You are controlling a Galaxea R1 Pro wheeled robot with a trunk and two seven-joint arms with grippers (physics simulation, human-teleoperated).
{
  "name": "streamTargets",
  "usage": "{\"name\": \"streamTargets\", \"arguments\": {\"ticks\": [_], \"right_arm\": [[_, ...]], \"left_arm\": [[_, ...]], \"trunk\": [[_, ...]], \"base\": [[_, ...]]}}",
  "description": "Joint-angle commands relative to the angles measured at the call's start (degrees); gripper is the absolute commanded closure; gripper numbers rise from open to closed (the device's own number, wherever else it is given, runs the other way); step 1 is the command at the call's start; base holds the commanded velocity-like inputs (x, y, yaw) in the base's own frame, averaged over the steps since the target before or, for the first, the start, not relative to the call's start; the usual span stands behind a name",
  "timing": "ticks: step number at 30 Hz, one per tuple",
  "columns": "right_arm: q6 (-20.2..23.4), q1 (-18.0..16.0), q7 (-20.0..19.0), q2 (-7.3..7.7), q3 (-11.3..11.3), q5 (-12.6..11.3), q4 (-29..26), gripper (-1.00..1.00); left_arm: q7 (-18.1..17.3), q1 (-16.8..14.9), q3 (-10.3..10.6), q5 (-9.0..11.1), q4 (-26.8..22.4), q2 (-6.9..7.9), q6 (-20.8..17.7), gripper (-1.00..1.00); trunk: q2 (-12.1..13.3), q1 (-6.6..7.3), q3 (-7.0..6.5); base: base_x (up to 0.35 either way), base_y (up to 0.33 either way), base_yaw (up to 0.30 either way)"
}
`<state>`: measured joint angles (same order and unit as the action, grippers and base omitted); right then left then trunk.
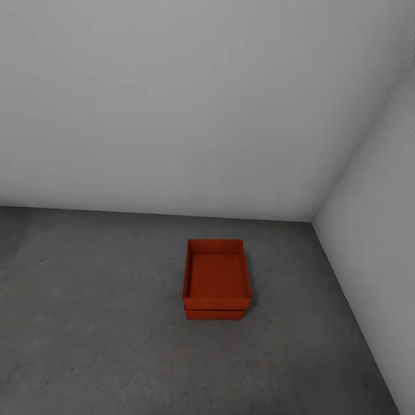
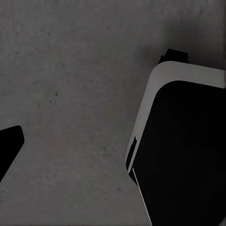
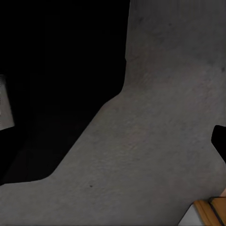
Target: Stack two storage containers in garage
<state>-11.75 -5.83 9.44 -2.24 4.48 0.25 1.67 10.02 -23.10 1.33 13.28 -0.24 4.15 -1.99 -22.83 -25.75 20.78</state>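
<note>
I see the two storage containers (image 1: 216, 282) stacked on the garage floor (image 1: 104, 323) near the corner, thin-walled, probably light and stiff, best pinched at a rim; I cannot tell either gripper's state.

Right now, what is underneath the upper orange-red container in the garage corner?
The upper container sits on the second container, of which just a thin front strip shows below it, resting on the concrete floor. The lower container's inside is covered, so its contents cannot be seen.

Stacked orange-red storage containers (image 1: 217, 280) on floor (image 1: 104, 323)
</note>
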Motion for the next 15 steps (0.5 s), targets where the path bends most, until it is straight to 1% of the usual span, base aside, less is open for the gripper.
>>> {"name": "streamTargets", "arguments": {"ticks": [1, 2, 5, 15], "right_arm": [[-0.48, -0.04, 0.32, -0.38, 0.44, 0.07, 0.18, -1.0], [-1.11, -0.02, 0.27, -0.6, 0.37, 0.1, 0.18, -1.0], [-1.16, -0.04, 0.23, -0.3, 0.4, 0.07, 0.18, -1.0], [-1.16, -0.05, -0.28, -0.24, 0.41, 0.08, 0.18, -1.0]], "left_arm": [[0.14, -0.02, 0.17, 0.36, -0.03, 0.02, -0.21, -1.0], [0.12, -0.06, 0.17, 0.35, -0.03, 0.0, -0.21, -1.0], [0.17, -0.05, 0.17, 0.34, -0.03, 0.02, -0.21, -1.0], [0.15, -0.02, 0.17, 0.34, -0.03, 0.0, -0.21, -1.0]], "trunk": [[-0.09, -0.03, -0.01], [-0.09, -0.03, -0.11], [-0.09, -0.03, -0.38], [-0.09, -0.03, -1.3]], "base": [[0.0, 0.0, 0.0], [0.0, 0.0, 0.0], [0.0, 0.0, 0.0], [0.0, 0.0, 0.0]]}}
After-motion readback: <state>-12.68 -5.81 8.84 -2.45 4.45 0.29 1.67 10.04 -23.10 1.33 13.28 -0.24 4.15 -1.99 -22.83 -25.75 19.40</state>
